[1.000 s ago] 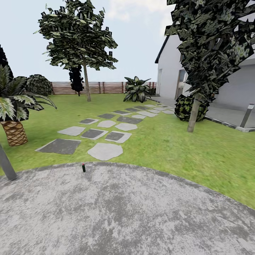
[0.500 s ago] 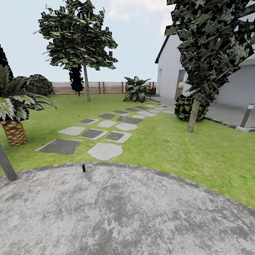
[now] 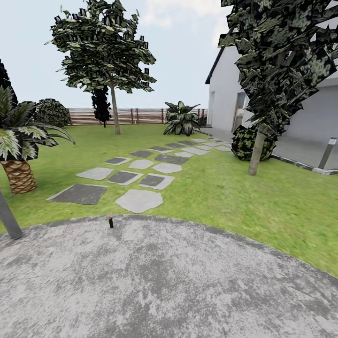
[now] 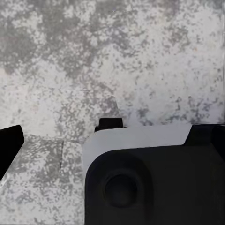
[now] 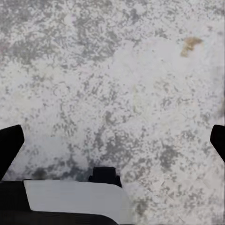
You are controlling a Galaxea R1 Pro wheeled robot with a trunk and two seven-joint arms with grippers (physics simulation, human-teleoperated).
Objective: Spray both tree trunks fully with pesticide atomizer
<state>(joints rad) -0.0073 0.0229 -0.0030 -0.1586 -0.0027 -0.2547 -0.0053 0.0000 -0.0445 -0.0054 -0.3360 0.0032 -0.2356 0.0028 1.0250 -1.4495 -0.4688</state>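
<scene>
The pesticide atomizer (image 3: 111,221), a tiny dark bottle with a red top, stands upright on the grey concrete floor (image 3: 159,281) just inside its curved edge, ahead and to the left. One tree (image 3: 103,47) with a thin pale trunk (image 3: 115,115) grows far back on the lawn. The other tree's trunk (image 3: 257,154) rises on the right under a big dark crown (image 3: 281,56). In the wrist views my left gripper (image 4: 110,140) and right gripper (image 5: 112,140) hang over bare concrete, fingers wide apart and holding nothing.
Grey stepping stones (image 3: 139,200) cross the grass toward the white house (image 3: 225,94). A scaly palm (image 3: 19,174) and a grey post (image 3: 8,217) stand at the left. A round shrub (image 3: 244,141) sits beside the right trunk, and a slat fence (image 3: 136,116) closes the back.
</scene>
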